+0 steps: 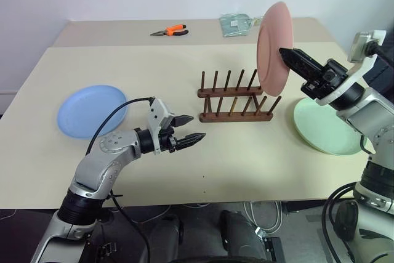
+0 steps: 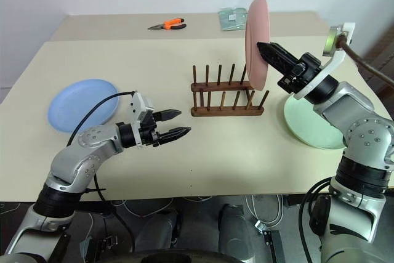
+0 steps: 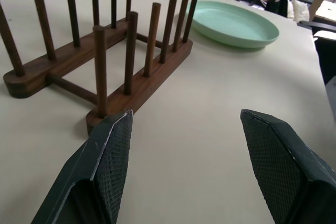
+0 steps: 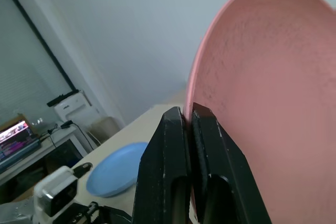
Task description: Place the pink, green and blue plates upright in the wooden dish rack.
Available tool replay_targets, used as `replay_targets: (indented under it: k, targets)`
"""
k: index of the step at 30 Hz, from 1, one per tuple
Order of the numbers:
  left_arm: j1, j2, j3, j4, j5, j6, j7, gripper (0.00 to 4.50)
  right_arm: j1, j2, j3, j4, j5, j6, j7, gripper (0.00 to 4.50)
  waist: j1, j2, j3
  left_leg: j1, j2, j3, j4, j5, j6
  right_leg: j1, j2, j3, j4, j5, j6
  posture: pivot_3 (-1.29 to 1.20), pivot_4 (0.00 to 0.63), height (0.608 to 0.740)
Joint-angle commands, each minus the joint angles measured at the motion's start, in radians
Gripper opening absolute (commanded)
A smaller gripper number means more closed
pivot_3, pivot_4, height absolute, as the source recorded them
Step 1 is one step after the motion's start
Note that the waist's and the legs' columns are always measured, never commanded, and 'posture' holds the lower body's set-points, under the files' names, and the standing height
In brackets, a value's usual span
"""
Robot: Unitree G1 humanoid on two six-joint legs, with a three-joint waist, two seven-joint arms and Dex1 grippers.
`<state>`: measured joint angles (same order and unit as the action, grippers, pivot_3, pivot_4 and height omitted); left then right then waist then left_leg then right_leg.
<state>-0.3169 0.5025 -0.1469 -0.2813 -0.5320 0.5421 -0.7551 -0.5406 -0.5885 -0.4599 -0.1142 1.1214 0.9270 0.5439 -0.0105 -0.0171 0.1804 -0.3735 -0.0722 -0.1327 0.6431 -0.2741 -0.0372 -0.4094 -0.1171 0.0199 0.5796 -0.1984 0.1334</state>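
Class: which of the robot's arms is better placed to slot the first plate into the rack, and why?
Right. The right gripper already clamps the round salmon-pink plate upright above the dark wooden peg rack; the left gripper is open and empty.

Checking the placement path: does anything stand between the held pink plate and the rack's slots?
Nothing visible does. The right gripper holds the pink plate upright above the right end of the wooden dish rack, whose pegs hold no plates.

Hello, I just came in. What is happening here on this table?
The right gripper is shut on the pink plate, holding it upright above the right end of the wooden dish rack, whose slots hold nothing yet. The left gripper is open near the rack. The blue plate and green plate lie flat on the table.
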Motion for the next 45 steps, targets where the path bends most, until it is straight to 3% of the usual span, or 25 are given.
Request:
replay_targets:
  k: [1,4,9,14,18,23,30,33,38,45]
  targets:
    - [0.004,0.001,0.002,-0.041,0.009,0.0,-0.008,3.33,-0.014,-0.016,-0.011,0.054,0.01,0.006,0.006,0.0,0.0,0.0,0.0,0.0,0.0,0.0,0.0,0.0,0.0,0.0,0.0,0.0,0.0,0.0,0.0,0.0,0.15,0.74]
    - [0.004,0.001,-0.005,-0.034,0.024,-0.004,-0.009,3.39,-0.018,-0.018,-0.012,0.101,0.014,0.017,0.009,0.89,0.0,0.0,0.0,0.0,0.0,0.0,0.0,0.0,0.0,0.0,0.0,0.0,0.0,0.0,0.0,0.0,0.15,0.74]
    - [0.006,-0.009,-0.017,-0.043,0.033,0.001,-0.014,3.39,-0.03,-0.043,-0.017,0.074,-0.107,-0.105,-0.008,3.43,0.0,0.0,0.0,0.0,0.0,0.0,0.0,0.0,0.0,0.0,0.0,0.0,0.0,0.0,0.0,0.0,0.15,0.74]
    - [0.007,-0.029,-0.056,-0.059,0.048,0.004,-0.011,3.39,0.031,-0.119,-0.145,-0.007,-0.131,-0.178,-0.034,3.43,0.008,0.001,0.001,-0.001,-0.001,0.0,0.0,0.0,0.0,0.0,0.0,0.0,0.0,0.001,0.002,0.0,0.15,0.74]
    - [0.0,-0.042,-0.078,-0.052,0.058,0.0,-0.021,3.39,0.258,-0.197,-0.193,-0.11,-0.194,-0.181,0.036,3.43,0.025,0.0,0.0,-0.001,0.0,0.0,0.0,0.0,0.001,0.0,0.0,0.0,0.0,0.0,0.002,0.0,0.15,0.74]
    - [-0.028,-0.045,-0.114,-0.023,0.083,-0.014,-0.068,3.39,0.578,-0.292,0.027,-0.223,-0.514,-0.327,0.108,3.43,0.019,0.003,-0.001,0.0,0.0,0.002,0.002,-0.001,0.001,0.002,-0.001,0.0,0.0,-0.003,0.005,0.0,0.15,0.74]
    - [-0.063,-0.064,-0.152,-0.021,0.111,-0.024,-0.106,3.39,0.573,-0.306,0.309,-0.049,-0.927,-0.522,-0.001,3.43,0.004,0.005,-0.001,0.0,0.0,0.004,0.002,-0.001,0.001,0.001,-0.001,0.001,-0.001,-0.003,0.005,0.0,0.15,0.74]
    - [-0.055,-0.071,-0.149,-0.049,0.099,-0.009,-0.101,3.39,0.541,-0.3,0.349,0.026,-1.024,-0.571,-0.042,2.61,0.004,0.004,-0.001,0.0,0.0,0.004,0.002,-0.001,0.002,0.0,-0.002,0.001,-0.001,-0.003,0.005,0.0,0.15,0.74]
    - [-0.031,-0.072,-0.149,-0.068,0.105,-0.008,-0.097,3.39,0.507,-0.269,0.326,0.068,-1.051,-0.585,-0.067,0.18,0.015,0.004,-0.001,0.0,0.0,0.003,0.003,-0.001,0.002,0.001,-0.002,0.001,-0.001,-0.003,0.005,0.0,0.15,0.74]
    - [-0.043,-0.092,-0.105,-0.058,0.084,-0.005,-0.077,3.39,0.411,-0.195,0.168,0.015,-0.953,-0.586,-0.102,0.08,0.021,0.005,-0.001,0.0,0.0,0.003,0.003,-0.001,0.002,0.001,-0.001,0.001,-0.001,-0.003,0.005,0.0,0.15,0.74]
